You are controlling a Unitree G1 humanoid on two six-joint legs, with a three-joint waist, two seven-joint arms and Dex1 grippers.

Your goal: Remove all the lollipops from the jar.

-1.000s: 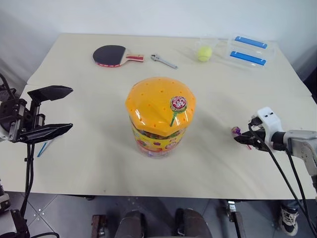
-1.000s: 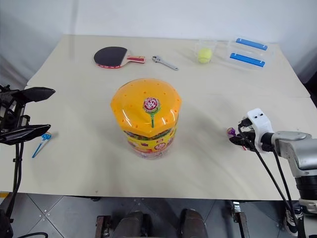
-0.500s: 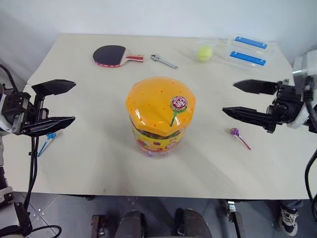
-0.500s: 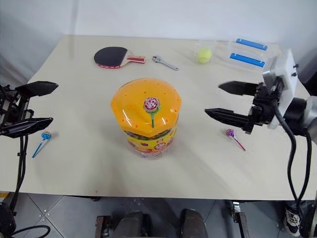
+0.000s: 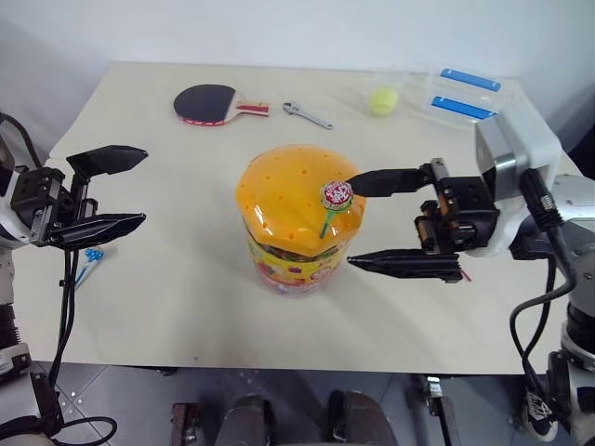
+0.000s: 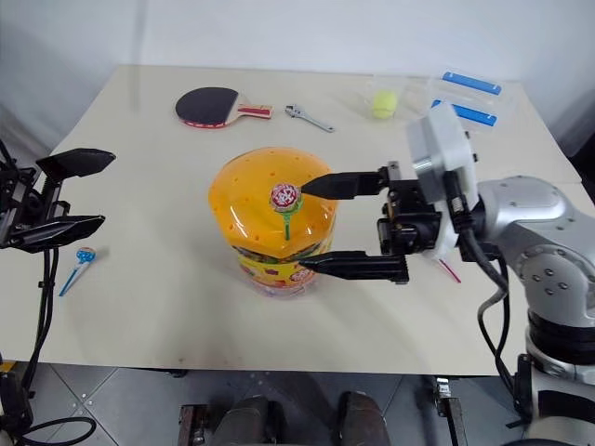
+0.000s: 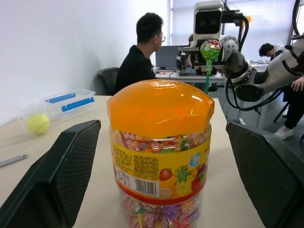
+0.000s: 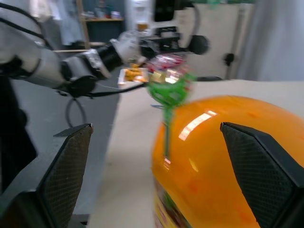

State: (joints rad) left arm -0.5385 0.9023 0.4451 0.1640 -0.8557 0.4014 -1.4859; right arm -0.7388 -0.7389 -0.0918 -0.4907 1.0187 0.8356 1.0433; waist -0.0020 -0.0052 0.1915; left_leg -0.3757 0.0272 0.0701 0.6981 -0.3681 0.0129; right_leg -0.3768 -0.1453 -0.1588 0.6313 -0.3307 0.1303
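Left eye view looks down on a pale desk (image 5: 186,307) with the jar (image 5: 300,218) standing near its middle, a clear tub with a printed yellow and red label under a domed orange lid (image 5: 288,190) dotted with small holes. One lollipop with a green stick (image 5: 333,200) stands upright in a hole on the lid, its shiny red and white head on top. The right gripper (image 5: 351,223) reaches in from the right, pointing across toward the jar, its two black fingers spread wide: one fingertip sits just beside the lollipop's head, the other lies lower, alongside the jar's wall. It holds nothing. From the right wrist view the green stick and wrapped head rise between the two spread fingers, blurred.

The left gripper (image 5: 141,188) hangs over the left edge of the desk, well apart from the jar, fingers wide and empty. Just below it a lollipop with a blue stick (image 5: 87,261) lies flat on the desk. To the right of the jar, a lollipop with a pink stick (image 6: 449,270) lies on the desk, mostly hidden behind the right gripper's body.

At the far side lie a table tennis paddle (image 5: 209,102), a wrench (image 5: 307,114), a yellow-green ball (image 5: 382,100) and clear blue-lidded boxes (image 5: 463,95).
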